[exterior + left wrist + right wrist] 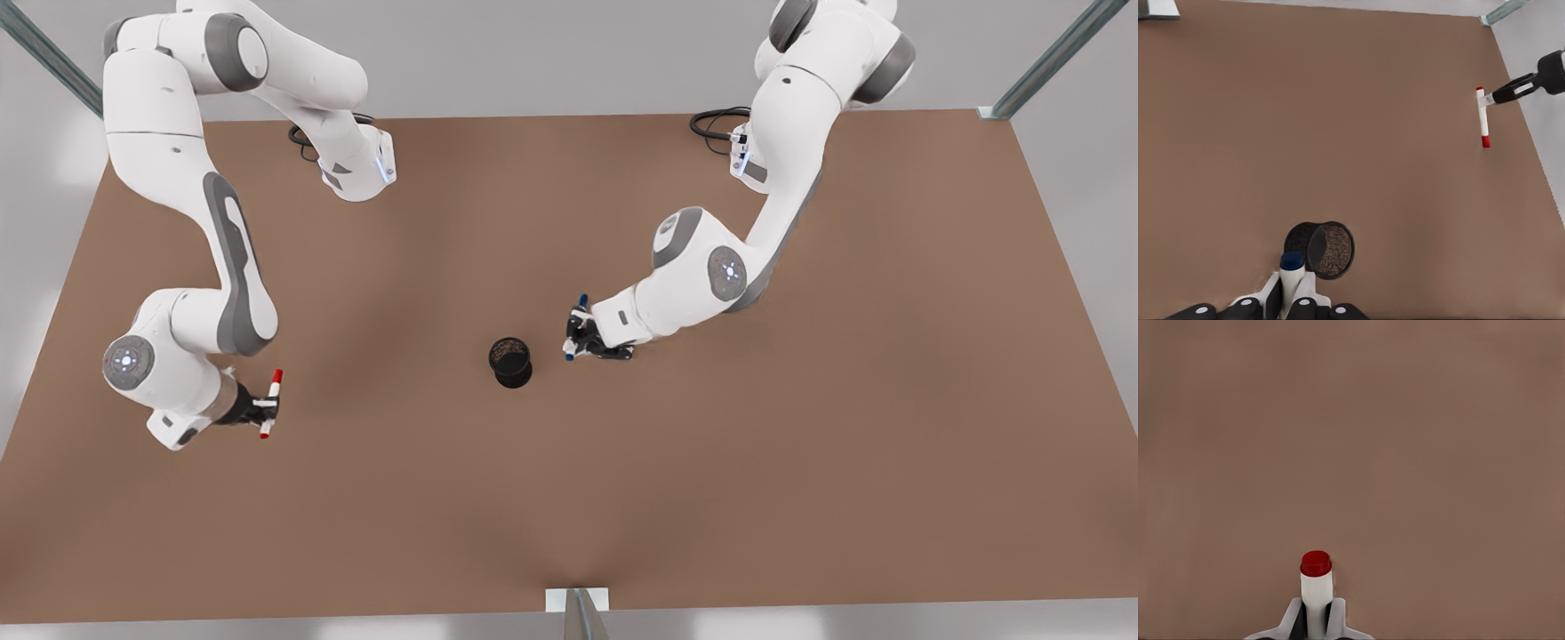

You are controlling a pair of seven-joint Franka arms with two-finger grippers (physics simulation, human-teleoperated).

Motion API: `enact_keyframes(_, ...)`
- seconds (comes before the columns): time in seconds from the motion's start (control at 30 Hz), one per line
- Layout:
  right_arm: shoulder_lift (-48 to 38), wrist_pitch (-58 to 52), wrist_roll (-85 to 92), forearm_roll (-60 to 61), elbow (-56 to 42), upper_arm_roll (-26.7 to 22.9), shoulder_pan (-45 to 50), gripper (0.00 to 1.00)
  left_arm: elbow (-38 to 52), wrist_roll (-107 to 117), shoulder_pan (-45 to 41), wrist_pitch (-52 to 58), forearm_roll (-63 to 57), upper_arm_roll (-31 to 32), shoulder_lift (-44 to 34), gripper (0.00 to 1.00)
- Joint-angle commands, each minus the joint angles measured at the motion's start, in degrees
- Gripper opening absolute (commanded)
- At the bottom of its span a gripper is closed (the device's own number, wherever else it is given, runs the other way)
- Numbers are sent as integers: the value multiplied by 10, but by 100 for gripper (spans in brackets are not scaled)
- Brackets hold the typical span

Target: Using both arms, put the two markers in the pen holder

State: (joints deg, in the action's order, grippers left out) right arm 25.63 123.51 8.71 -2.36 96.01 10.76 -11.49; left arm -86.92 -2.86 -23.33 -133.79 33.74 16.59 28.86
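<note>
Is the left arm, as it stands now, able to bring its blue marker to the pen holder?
Probably yes. The left hand is shut on the blue marker right beside the pen holder, with bare table between them; the right hand is far off.

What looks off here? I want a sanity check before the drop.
Nothing stands out. The pen holder stands upright; the left gripper holds the blue marker, the right gripper the red marker.

Matt brown table (800, 462); glossy white plastic-looking arms (160, 133); pen holder (510, 360) black, mesh-textured inside.
</note>
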Motion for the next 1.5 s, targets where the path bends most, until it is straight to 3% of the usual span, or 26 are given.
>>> enact_keyframes(0.0,-2,-51,-14,-5,-30,20,1,21,-11,-516,-10,-143,218,3,4,21)
enact_keyframes(0.07,-7,-52,-18,-5,-48,50,-1,21,-11,-783,-10,-145,351,2,3,21)
enact_keyframes(0.13,-10,-51,-45,-5,-56,75,0,21,-22,-959,-20,-171,411,1,5,21)
enact_keyframes(0.2,-11,-51,-77,-5,-59,101,1,21,-32,-1094,-36,-189,471,1,15,21)
enact_keyframes(0.3,-7,-42,-127,-6,-63,131,7,21,-39,-1122,-46,-193,502,2,18,21)
enact_keyframes(0.4,-5,-27,-171,-8,-65,135,29,21,-38,-1328,-60,-205,626,2,46,21)
enact_keyframes(0.67,6,38,-171,-10,-65,135,51,22,57,-1393,-78,-239,667,2,144,21)
enact_keyframes(0.97,6,36,-170,-11,-51,134,54,22,43,-1445,-88,-237,698,2,186,21)
enact_keyframes(1.0,6,36,-170,-11,-51,134,53,22,43,-1446,-94,-237,698,2,186,26)
enact_keyframes(1.03,6,36,-170,-11,-51,134,53,22,42,-1440,-94,-237,692,8,170,100)
enact_keyframes(1.13,4,37,-170,-11,-53,134,53,22,-4,-1423,-92,-237,687,8,103,100)
enact_keyframes(1.2,-8,38,-171,-13,-54,136,55,22,-22,-1377,-45,-228,639,8,66,100)
enact_keyframes(1.27,-19,83,-172,-13,-54,175,56,22,-23,-1235,86,-92,406,5,65,100)
enact_keyframes(1.3,-19,120,-176,-13,-52,200,56,22,-1,-1115,163,9,234,6,59,100)
enact_keyframes(1.37,-18,220,-201,-13,-18,245,58,22,75,-771,238,173,-67,5,27,100)
enact_keyframes(1.47,-25,424,-229,-12,84,277,57,22,112,-231,309,404,-218,-26,-43,100)
